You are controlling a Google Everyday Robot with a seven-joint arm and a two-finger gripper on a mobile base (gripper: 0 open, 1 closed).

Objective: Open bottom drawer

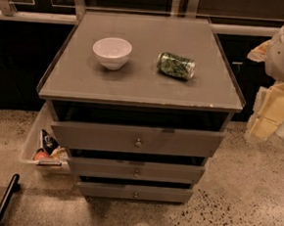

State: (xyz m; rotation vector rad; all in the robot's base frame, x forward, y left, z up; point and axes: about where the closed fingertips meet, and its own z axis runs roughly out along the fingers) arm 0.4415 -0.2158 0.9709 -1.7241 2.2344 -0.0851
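Item: grey cabinet (134, 85), 3 drawers, centre of view. Bottom drawer (101, 189): slimmest front, lowest of the stack, at 6 o'clock from cabinet top, just above the floor; small round knob (135, 194) at centre of front. Front looks shut or nearly so, w/ a dark gap above it. Middle drawer (103, 168) directly over it; top drawer (96, 136), tallest front, juts out furthest. On top: white bowl (112, 52) at approx 10 o'clock, green can (175, 65) lying on its side at approx 2 o'clock, well apart. Floor bin (30, 145) w/ packets at 9 o'clock of the drawers. Gripper (267, 117): far right, 3 o'clock, beside the cabinet, higher than cabinet top, touching nothing; wide or narrow: cannot tell. Step (est.): approach, no contact w/ knob yet. Next move calls for: drop low, swing in toward 6 o'clock in front of the cabinet, line up w/ the bottom knob, not the 2 above, close on it, pull straight out.
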